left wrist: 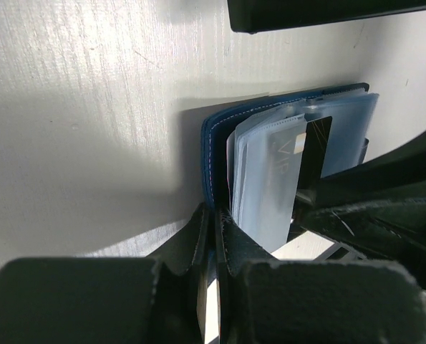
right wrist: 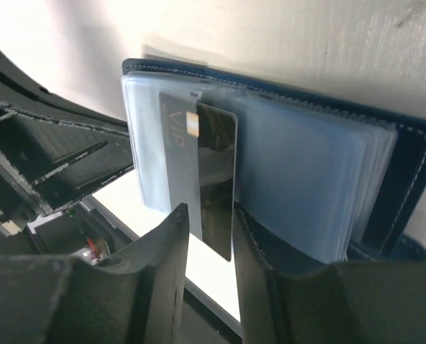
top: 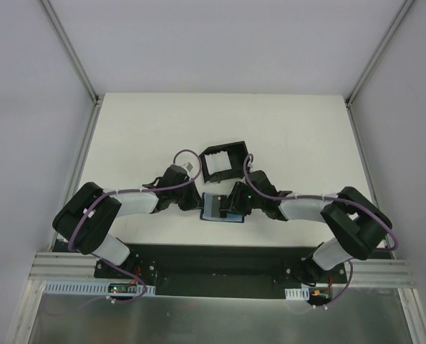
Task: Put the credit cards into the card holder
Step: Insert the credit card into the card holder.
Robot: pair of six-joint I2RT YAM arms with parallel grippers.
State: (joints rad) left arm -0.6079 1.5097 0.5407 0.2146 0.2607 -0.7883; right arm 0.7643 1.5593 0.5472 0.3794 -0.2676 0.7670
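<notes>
Now | card holder [top: 222, 208] open on table [top: 306, 143], left gripper [left wrist: 214, 231] pinching its cover [left wrist: 209, 154] | right gripper [right wrist: 211, 222] narrow around dark credit card [right wrist: 216, 165] half in sleeve [right wrist: 291, 165], grip uncertain | risk: unseated card slides out if released.

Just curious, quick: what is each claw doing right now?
Left gripper: shut on the holder, at its cover edge.
Right gripper: slightly open, dark card between its fingers.
</notes>
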